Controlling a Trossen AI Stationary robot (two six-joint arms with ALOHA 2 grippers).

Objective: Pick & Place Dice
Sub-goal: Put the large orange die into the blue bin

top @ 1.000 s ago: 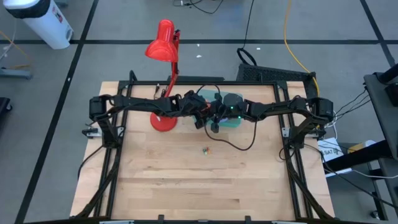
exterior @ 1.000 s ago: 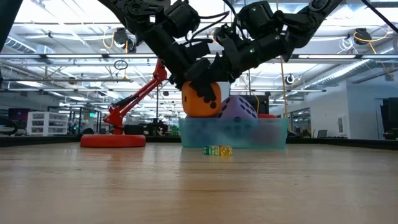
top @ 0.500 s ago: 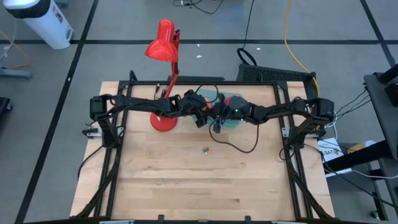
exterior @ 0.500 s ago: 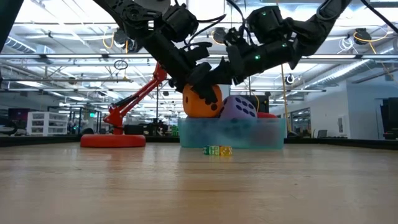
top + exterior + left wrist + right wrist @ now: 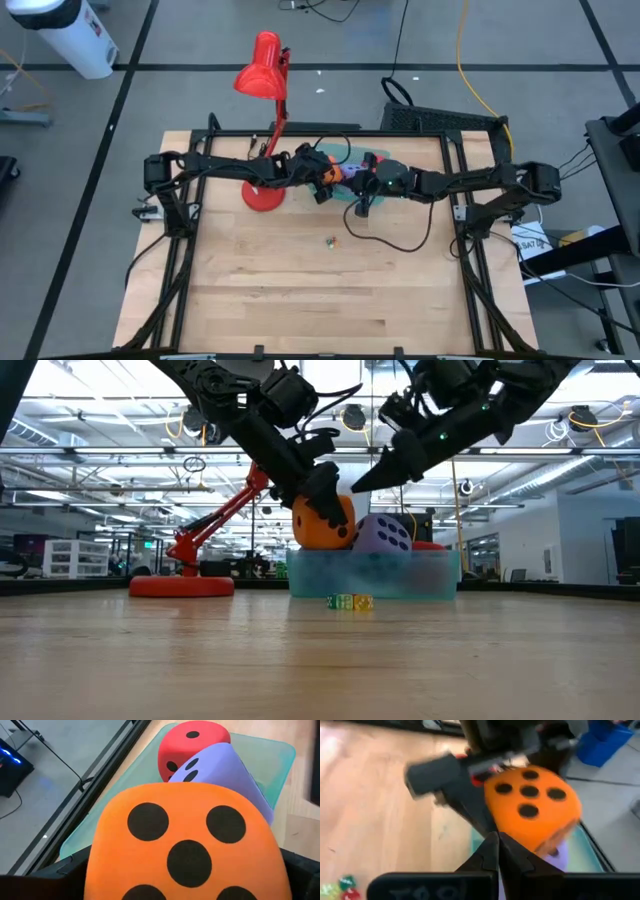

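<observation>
Orange die (image 5: 323, 521) is sitting under the open left gripper (image 5: 318, 510) in the tray's (image 5: 372, 577) left end; the clenched, empty right gripper (image 5: 368, 478) is hovering right of it.

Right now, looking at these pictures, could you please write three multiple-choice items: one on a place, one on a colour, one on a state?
1. Where does the red lamp stand?
A. on the table's far left part
B. on the floor
C. inside the tray

2. What colour is the die under the left hand?
A. red
B. orange
C. green

3. How are the right hand's fingers?
A. wide open
B. shut on a die
C. shut, holding nothing

Answers:
1 A: its base rests on the wood in the high view.
2 B: the orange die fills the left wrist view, in the teal tray.
3 C: the fingers meet in the right wrist view, with nothing between them.
</observation>
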